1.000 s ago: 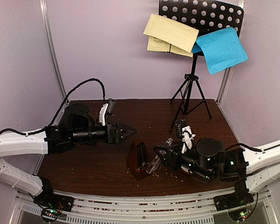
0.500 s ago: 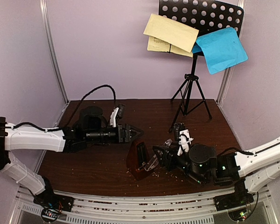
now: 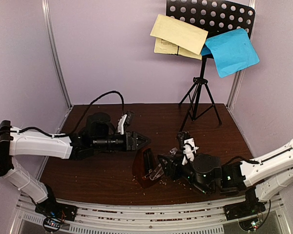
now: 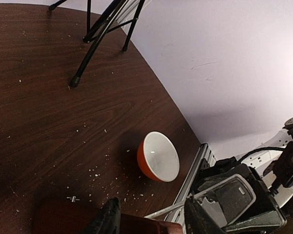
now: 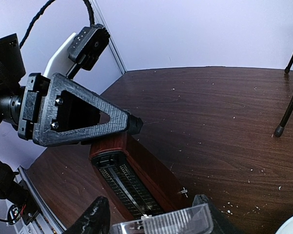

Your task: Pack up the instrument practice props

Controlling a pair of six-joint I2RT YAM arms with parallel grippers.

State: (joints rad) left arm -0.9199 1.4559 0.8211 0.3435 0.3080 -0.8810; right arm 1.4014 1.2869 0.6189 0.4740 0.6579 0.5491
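Observation:
The brown metronome (image 3: 145, 166) stands on the table front centre, its pendulum face (image 5: 132, 187) uncovered. My left gripper (image 3: 142, 140) is at its top, jaws open and straddling the brown tip (image 4: 146, 228). A gap shows on one side. My right gripper (image 5: 154, 219) is shut on the clear cover (image 5: 161, 225), held just in front of the metronome's base. The cover (image 3: 158, 171) is also in the top view. The black music stand (image 3: 210, 17) stands at the back right, with pale yellow sheets (image 3: 178, 34) and a blue sheet (image 3: 232, 51) on its desk.
A small bowl (image 4: 158, 156), orange outside and white inside, sits upright near the right front table edge. Pale crumbs (image 4: 95, 173) are scattered over the dark wood. The stand's tripod legs (image 3: 200, 100) reach the table at back right. Purple walls close in the sides.
My left arm has reached right to the metronome's top and its jaws have narrowed. My right arm has slid a little left with the clear cover in it.

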